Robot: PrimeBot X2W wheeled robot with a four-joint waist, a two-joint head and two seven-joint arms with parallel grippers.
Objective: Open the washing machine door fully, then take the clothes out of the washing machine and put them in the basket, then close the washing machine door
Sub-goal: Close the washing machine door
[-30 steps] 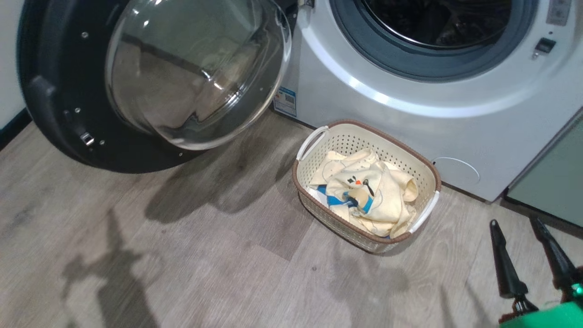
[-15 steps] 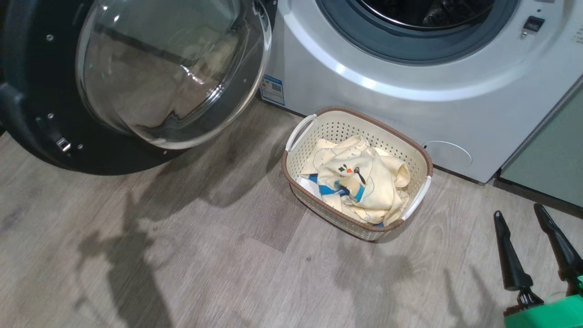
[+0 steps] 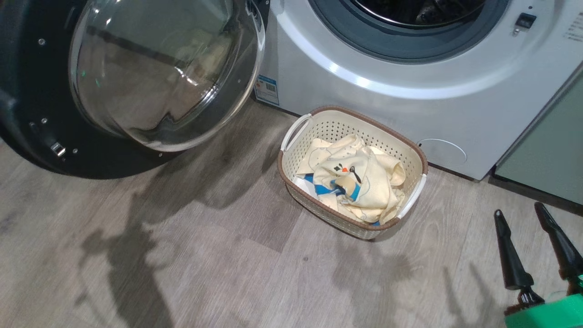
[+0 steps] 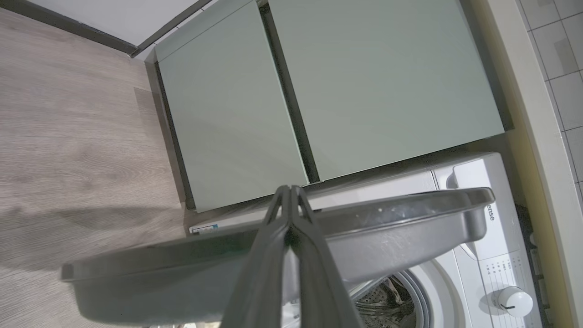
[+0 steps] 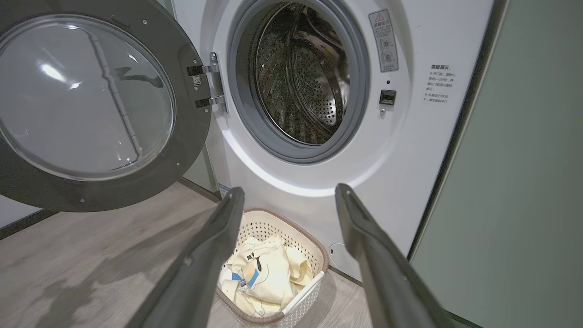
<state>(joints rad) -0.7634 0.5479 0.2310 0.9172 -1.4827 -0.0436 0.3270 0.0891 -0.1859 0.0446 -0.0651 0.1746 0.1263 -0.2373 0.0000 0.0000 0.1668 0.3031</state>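
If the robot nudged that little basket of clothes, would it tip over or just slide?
Probably slide: the basket is low and wide, sitting flat on smooth floor. It is likely light, being thin perforated plastic holding only soft clothes. Pushed high on the rim, it might tilt.

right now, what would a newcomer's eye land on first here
The black-rimmed door stands wide open at upper left, its glass bowl gleaming. Beside it the machine has a drum that looks empty, and on the floor in front sits the basket holding yellow clothes.
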